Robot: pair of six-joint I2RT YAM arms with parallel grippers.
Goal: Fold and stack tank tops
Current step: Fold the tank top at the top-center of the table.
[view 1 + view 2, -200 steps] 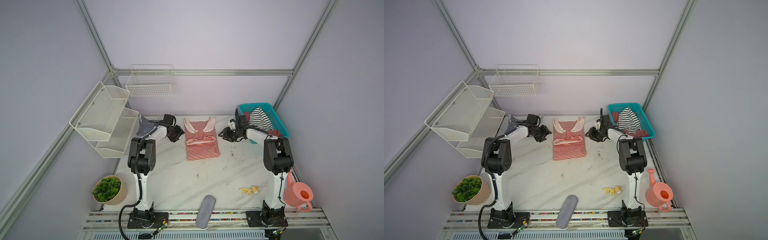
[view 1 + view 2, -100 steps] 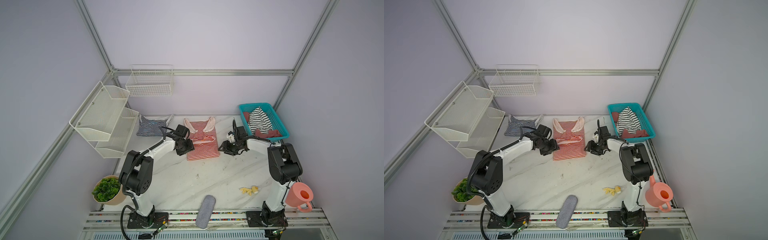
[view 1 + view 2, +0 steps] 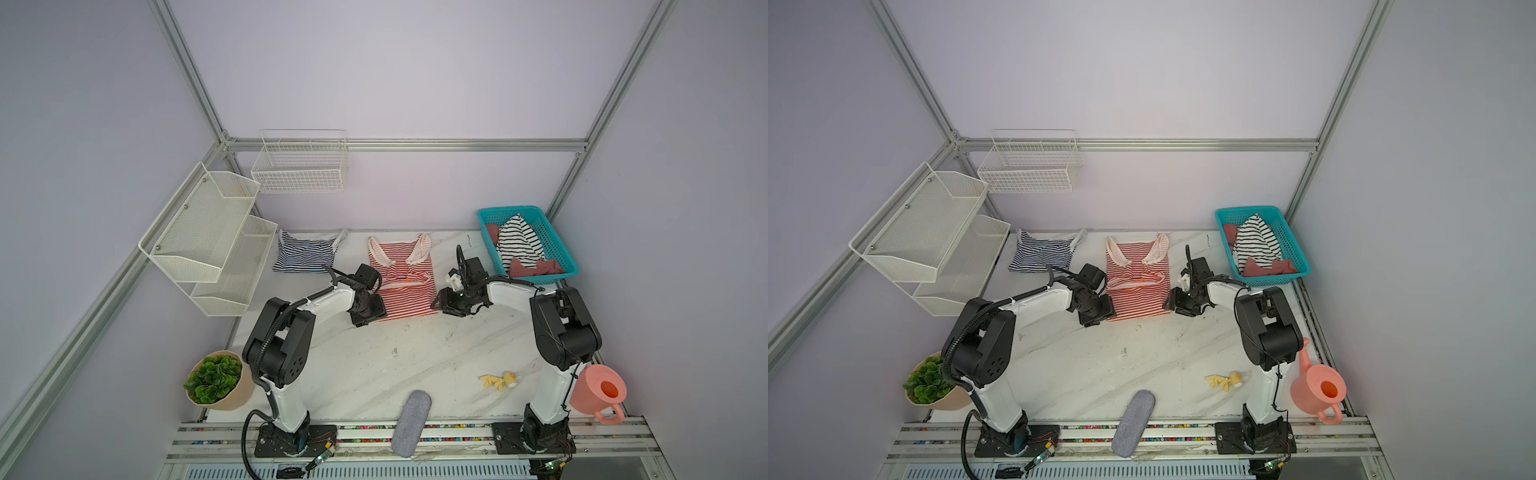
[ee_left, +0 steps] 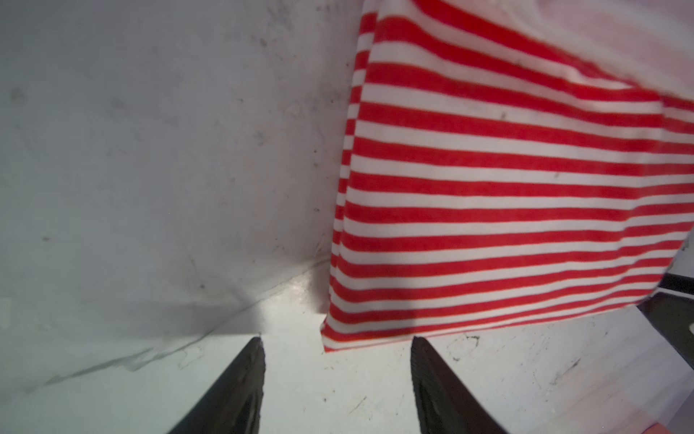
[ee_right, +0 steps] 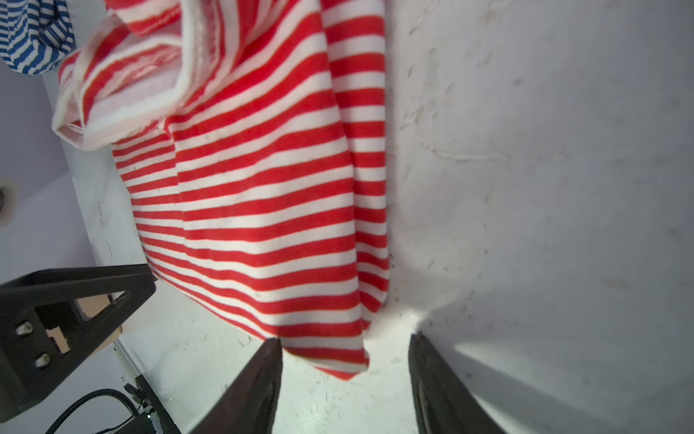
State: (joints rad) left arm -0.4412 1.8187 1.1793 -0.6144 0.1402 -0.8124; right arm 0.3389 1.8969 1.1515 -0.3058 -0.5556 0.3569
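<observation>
The red-and-white tank top [image 3: 405, 291] [image 3: 1138, 291] lies flat at mid-table, straps toward the back wall. A navy-and-white tank top [image 3: 305, 255] [image 3: 1042, 255] lies folded to its left. My left gripper [image 3: 374, 313] [image 4: 336, 342] is open, low over the table at the red top's near left hem corner [image 4: 330, 338], which lies just ahead of its fingertips. At the near right hem corner, my right gripper [image 3: 436, 303] [image 5: 345, 340] is open too. That corner [image 5: 349, 368] reaches in between its fingers, untouched.
A teal basket [image 3: 555, 245] at the back right holds a black-and-white striped garment [image 3: 519, 245] and red cloth. Wire shelves [image 3: 208, 237] hang on the left. A grey felt case [image 3: 411, 422], yellow toy [image 3: 498, 380], pink watering can [image 3: 598, 392] and plant pot [image 3: 216, 380] sit along the front.
Both arms have come forward from the back of the table. The left gripper left the navy top, the right left the basket side. Both now sit at the red top's near hem corners.
</observation>
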